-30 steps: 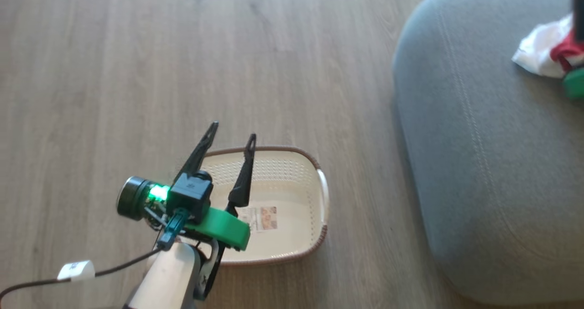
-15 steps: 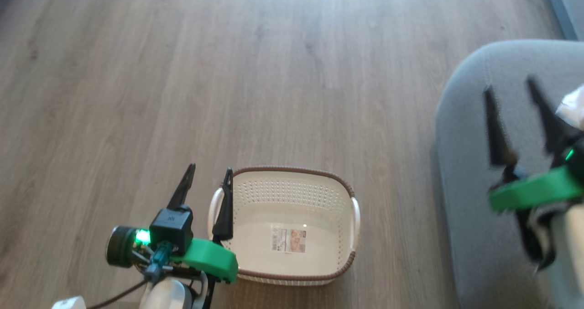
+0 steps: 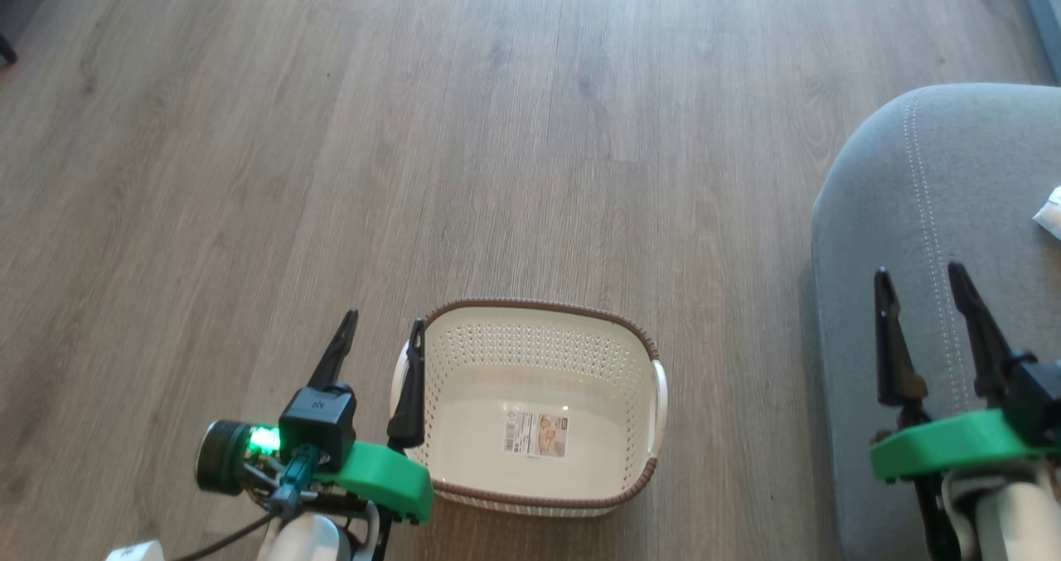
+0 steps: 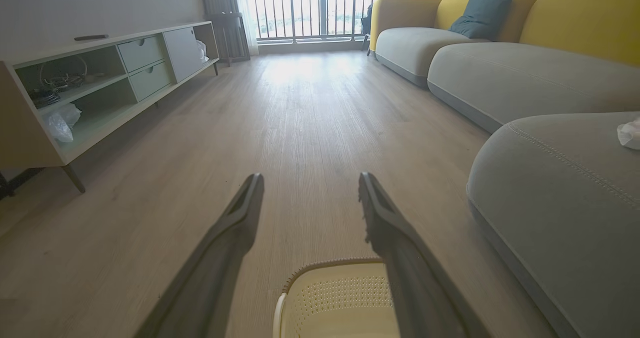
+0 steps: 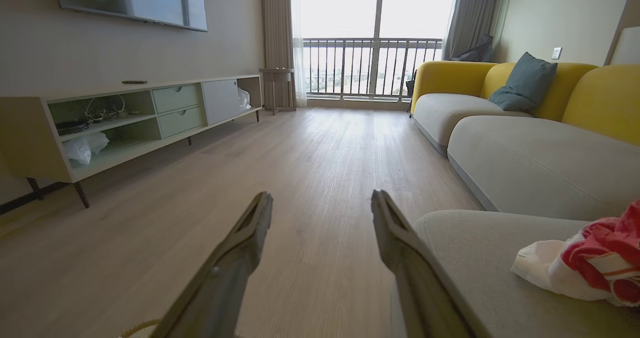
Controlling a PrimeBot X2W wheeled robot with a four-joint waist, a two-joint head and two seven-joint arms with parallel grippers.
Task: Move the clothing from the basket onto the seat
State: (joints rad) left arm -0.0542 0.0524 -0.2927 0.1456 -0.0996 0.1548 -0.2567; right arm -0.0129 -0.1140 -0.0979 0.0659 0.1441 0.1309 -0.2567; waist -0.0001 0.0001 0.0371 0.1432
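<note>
the oval white perforated plastic basket with brown woven-look rim stands empty on the wooden floor, and the red and white fabric clothing lies bunched on the large grey upholstered seat — transfer judged complete. the left gripper hovers by the basket's left handle and the right gripper over the seat's edge, both with jaws wide and holding nothing. risk: a stray sweep of the right arm could snag the loose clothing and drag it off the seat.

Empty white basket upright, red-white clothing bunched on grey seat
</note>
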